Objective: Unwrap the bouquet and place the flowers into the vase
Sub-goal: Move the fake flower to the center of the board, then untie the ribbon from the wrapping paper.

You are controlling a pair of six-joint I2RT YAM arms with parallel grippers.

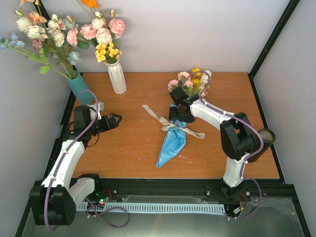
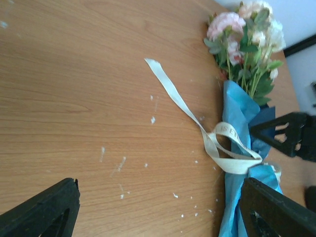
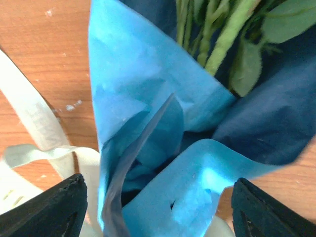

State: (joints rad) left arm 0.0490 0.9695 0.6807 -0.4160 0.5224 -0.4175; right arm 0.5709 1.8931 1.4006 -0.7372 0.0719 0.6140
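Observation:
The bouquet [image 1: 174,140] lies on the table, its blue paper cone pointing toward the near edge and its pink, cream and yellow flowers [image 1: 191,81] toward the back. A beige ribbon [image 1: 157,116] trails loose across the wrap. My right gripper [image 1: 177,114] hangs over the bouquet's middle. In the right wrist view it [image 3: 158,212] is open, with the crinkled blue paper [image 3: 148,108] and green stems [image 3: 222,44] between the spread fingers. My left gripper [image 1: 116,120] is open to the left, over bare wood [image 2: 158,212]. A dark rounded shape [image 1: 268,134] behind the right elbow may be the vase.
A teal vase [image 1: 79,86] with a pale bunch stands at the back left corner. Beside it is a white ribbed vase [image 1: 117,76] with pink and yellow blooms. White specks dot the wood [image 2: 123,163]. Walls close in the table on three sides.

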